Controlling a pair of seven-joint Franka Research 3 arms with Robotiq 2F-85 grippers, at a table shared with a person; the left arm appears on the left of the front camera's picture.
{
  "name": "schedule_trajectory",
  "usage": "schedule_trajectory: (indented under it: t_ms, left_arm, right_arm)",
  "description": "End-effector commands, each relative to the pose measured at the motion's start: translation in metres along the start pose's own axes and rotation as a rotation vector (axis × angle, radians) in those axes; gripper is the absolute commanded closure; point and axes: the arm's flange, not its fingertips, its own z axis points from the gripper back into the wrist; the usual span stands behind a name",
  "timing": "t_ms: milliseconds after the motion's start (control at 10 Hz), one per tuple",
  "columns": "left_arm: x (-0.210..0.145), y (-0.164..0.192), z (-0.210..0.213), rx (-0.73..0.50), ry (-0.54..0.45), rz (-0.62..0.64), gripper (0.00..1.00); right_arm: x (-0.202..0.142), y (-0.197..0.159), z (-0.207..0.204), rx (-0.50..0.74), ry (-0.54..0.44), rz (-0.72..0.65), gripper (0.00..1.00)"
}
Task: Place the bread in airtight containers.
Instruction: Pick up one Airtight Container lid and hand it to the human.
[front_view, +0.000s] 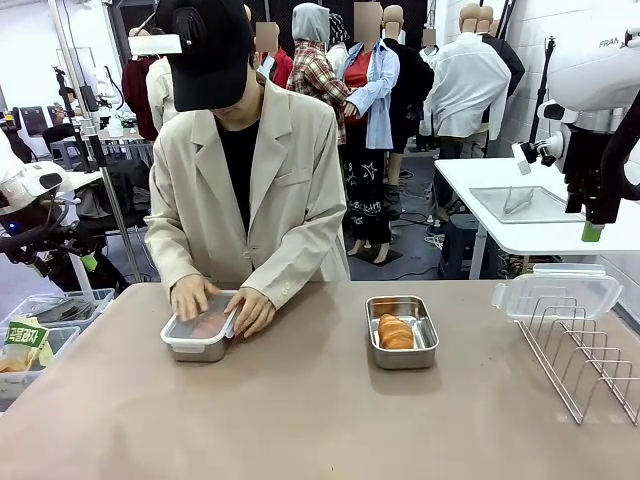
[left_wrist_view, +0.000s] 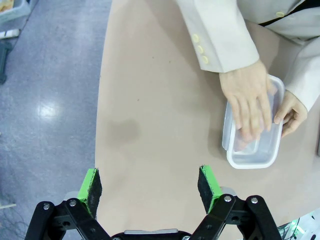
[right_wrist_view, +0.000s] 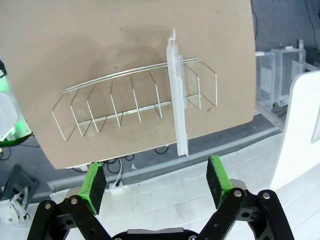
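One steel tin (front_view: 402, 345) stands uncovered at the table's middle right with a golden ridged bread roll (front_view: 396, 331) inside. At the left, the person's two hands (front_view: 195, 296) press a clear lid onto the other tin (front_view: 198, 345), and a pinkish shape shows faintly through the lid. From above, that tin (left_wrist_view: 260, 157) lies under the person's hand (left_wrist_view: 250, 102). A second clear lid (front_view: 556, 293) rests on the wire rack (front_view: 585, 355). My left gripper (left_wrist_view: 150, 182) hangs open above the table's left part. My right gripper (right_wrist_view: 156, 177) is open, high over the rack (right_wrist_view: 135, 100) and lid (right_wrist_view: 177, 100).
The wire rack sits by the table's right edge. Plastic bins (front_view: 40, 335) with packets stand off the table's left side. A white side table (front_view: 530, 205) with a steel tray stands behind at the right. Bare brown tabletop (front_view: 300, 420) spans the near side.
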Motion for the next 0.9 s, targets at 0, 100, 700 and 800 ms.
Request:
schedule_trajectory:
  t_ms: [0,100,700,800]
  left_arm:
    - [-0.0013,0.0005,0.0005,0.011,-0.008,0.003,0.0]
    - [-0.0013,0.0005,0.0005,0.011,-0.008,0.003,0.0]
    - [-0.0013,0.0005,0.0005,0.011,-0.008,0.003,0.0]
    - [-0.0013,0.0005,0.0005,0.011,-0.008,0.003,0.0]
  right_arm:
    - [-0.0014,0.0013,0.0009,0.004,0.002,0.009,0.0]
    - [-0.0014,0.0013,0.0009,0.004,0.002,0.009,0.0]
    - [-0.0014,0.0013,0.0009,0.004,0.002,0.009,0.0]
    - [-0.0014,0.0013,0.0009,0.004,0.002,0.009,0.0]
